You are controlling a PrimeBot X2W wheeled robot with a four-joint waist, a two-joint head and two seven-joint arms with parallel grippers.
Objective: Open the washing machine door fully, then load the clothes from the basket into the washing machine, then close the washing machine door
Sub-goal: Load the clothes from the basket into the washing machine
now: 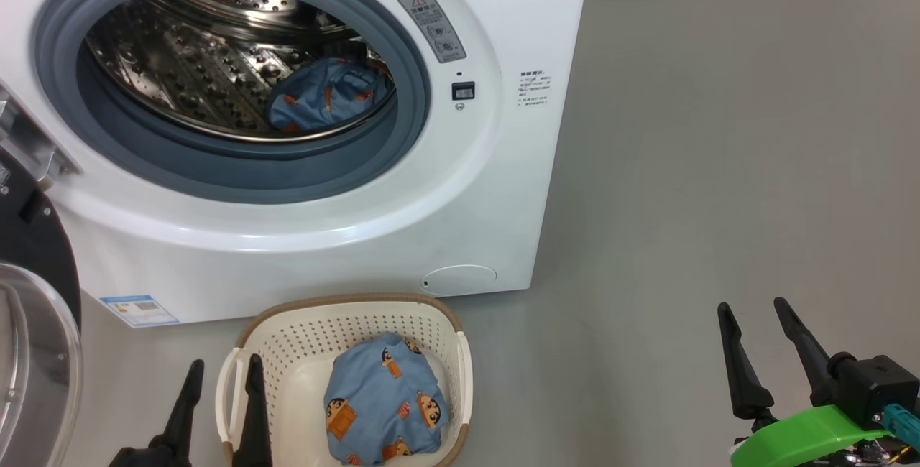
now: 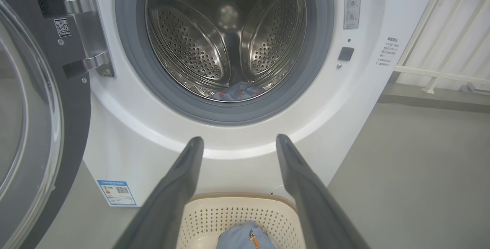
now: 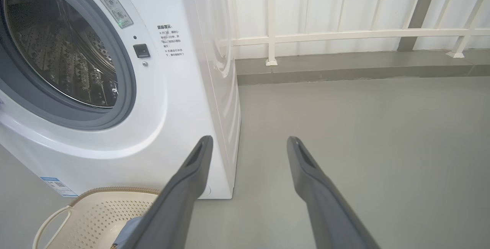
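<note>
- So, head view: the washing machine door [image 1: 39, 251] hangs open at my left. One printed garment [image 1: 323, 97] is already in the drum [image 1: 187, 65]. A second bundle [image 1: 384, 402] sits in the basket [image 1: 345, 302], on the floor in front of the washing machine [image 1: 323, 251].
- My left gripper [image 1: 225, 363] is spread wide and empty at the basket's left handle. One finger looks inside the rim and one outside, and I can't tell the height. Risk: going straight down, I pinch the wall or drag the basket instead of the cloth.
- My right gripper [image 1: 751, 305] is also wide and empty, well apart over bare floor. Little risk there unless it swings in across the left arm.
- Left wrist view: my fingers [image 2: 174, 187] frame the basket below the drum mouth, with the bundle [image 2: 245, 237] low between them. It's a soft lump, so a shallow pinch probably takes one fold. The rest would trail and may snag on the rubber ring [image 2: 229, 115] or drop short of the drum.
- Same view: the door glass and hinge [image 2: 90, 30] are close on the left. A wide lift arc could knock the door partway shut.
- Right wrist view: my right gripper [image 3: 249, 138] points past the machine's front corner toward the floor and railing [image 3: 344, 34]. The basket [image 3: 95, 218] is at lower left. Reaching for it from here could clip that corner.
- My read: loading is about half done and the door close hasn't started.
</note>
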